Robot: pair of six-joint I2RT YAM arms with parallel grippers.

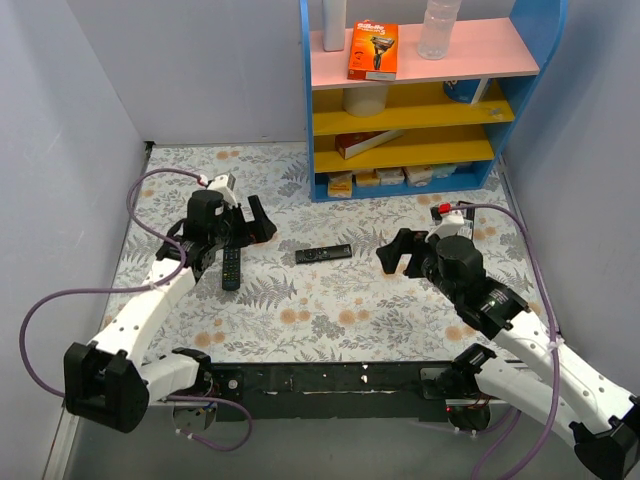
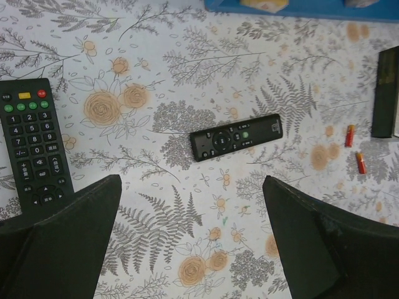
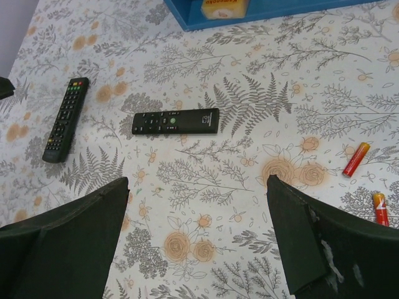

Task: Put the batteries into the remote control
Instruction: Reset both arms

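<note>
The remote control (image 1: 231, 268) is long and black with many buttons, red and green ones at its far end. It lies on the floral table just below my left gripper (image 1: 245, 228). It also shows at the left of the left wrist view (image 2: 34, 146) and in the right wrist view (image 3: 65, 119). Two small red-and-gold batteries (image 3: 356, 159) (image 3: 380, 208) lie at the right, also seen in the left wrist view (image 2: 350, 135) (image 2: 361, 162). My left gripper (image 2: 192, 187) and right gripper (image 3: 198, 184) are both open, empty and above the table. My right gripper (image 1: 398, 252) is right of centre.
A slimmer plain black remote (image 1: 323, 253) lies mid-table between the grippers (image 2: 235, 136) (image 3: 176, 121). A black flat object with a pale edge (image 2: 386, 93) lies near the batteries. A blue shelf unit (image 1: 420, 90) with boxes and bottles stands at the back. Grey walls close in both sides.
</note>
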